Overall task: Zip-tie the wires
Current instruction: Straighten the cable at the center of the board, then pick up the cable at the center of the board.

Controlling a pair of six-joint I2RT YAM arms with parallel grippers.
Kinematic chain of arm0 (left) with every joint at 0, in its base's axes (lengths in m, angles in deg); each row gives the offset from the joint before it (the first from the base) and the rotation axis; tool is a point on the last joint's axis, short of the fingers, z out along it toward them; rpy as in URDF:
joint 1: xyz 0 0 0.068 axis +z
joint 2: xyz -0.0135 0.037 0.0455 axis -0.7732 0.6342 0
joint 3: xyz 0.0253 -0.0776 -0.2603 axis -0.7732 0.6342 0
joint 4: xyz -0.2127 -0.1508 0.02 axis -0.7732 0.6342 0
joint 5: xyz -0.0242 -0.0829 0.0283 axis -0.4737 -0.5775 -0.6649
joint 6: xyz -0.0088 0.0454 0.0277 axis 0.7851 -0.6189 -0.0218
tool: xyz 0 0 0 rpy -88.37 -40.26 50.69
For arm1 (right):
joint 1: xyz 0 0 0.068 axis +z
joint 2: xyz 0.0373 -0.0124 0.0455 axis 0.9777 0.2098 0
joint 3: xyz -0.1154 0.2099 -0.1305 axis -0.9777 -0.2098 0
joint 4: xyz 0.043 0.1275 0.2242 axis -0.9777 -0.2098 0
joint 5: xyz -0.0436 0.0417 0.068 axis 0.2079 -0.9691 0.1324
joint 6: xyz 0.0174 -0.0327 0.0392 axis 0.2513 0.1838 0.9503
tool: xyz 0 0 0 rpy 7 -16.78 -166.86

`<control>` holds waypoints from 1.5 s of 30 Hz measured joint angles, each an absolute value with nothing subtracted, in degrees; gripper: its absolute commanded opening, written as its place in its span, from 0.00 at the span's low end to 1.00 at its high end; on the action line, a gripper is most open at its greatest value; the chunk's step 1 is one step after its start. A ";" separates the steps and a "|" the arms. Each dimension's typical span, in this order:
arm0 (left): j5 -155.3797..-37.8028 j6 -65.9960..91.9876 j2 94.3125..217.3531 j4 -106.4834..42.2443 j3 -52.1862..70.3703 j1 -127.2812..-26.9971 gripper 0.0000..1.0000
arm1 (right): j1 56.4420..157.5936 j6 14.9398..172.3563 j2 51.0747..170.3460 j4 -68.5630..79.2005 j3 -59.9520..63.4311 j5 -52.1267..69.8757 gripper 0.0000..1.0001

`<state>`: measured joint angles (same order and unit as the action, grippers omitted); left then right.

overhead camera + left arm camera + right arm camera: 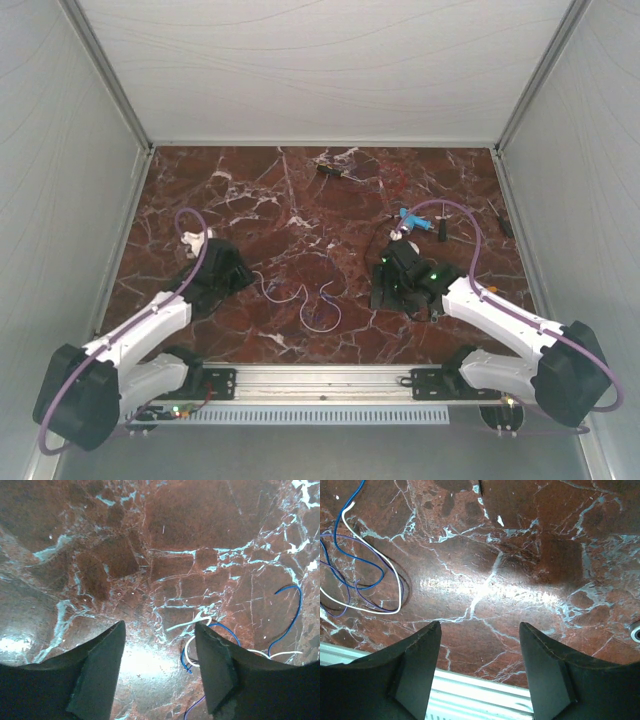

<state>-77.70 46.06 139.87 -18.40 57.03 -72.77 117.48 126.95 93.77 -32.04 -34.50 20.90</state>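
Wires (305, 298) just beside left claw (160, 630)

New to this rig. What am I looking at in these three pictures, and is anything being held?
Two robot arms are bolted at the near edge of a red marble-patterned table. The wide picture looks down from above and behind them; the other two come from a camera on each wrist, with that arm's two dark fingers at the bottom. The left tool and right tool are both open and hold nothing. Between them lie the wires, thin loose loops, blue, white and purple. A small blue-handled item lies farther back on the right.
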 measured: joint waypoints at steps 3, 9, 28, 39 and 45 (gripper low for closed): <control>-76.36 46.36 137.72 -18.03 57.25 -72.79 0.80 | 117.44 126.71 93.75 -31.84 -34.45 20.77 0.64; -74.59 46.43 135.56 -16.83 57.25 -72.77 1.00 | 117.29 125.71 93.75 -31.91 -32.44 21.40 0.77; -76.49 43.26 119.71 -3.27 44.62 -72.77 1.00 | 116.72 117.23 93.94 -23.06 -23.77 24.59 0.90; -81.41 34.47 114.80 1.32 42.87 -72.77 1.00 | 116.72 110.69 106.05 -11.60 -17.01 22.65 0.90; -80.82 33.69 111.61 2.37 46.10 -72.77 1.00 | 115.98 107.39 117.42 -9.66 -7.83 23.37 0.84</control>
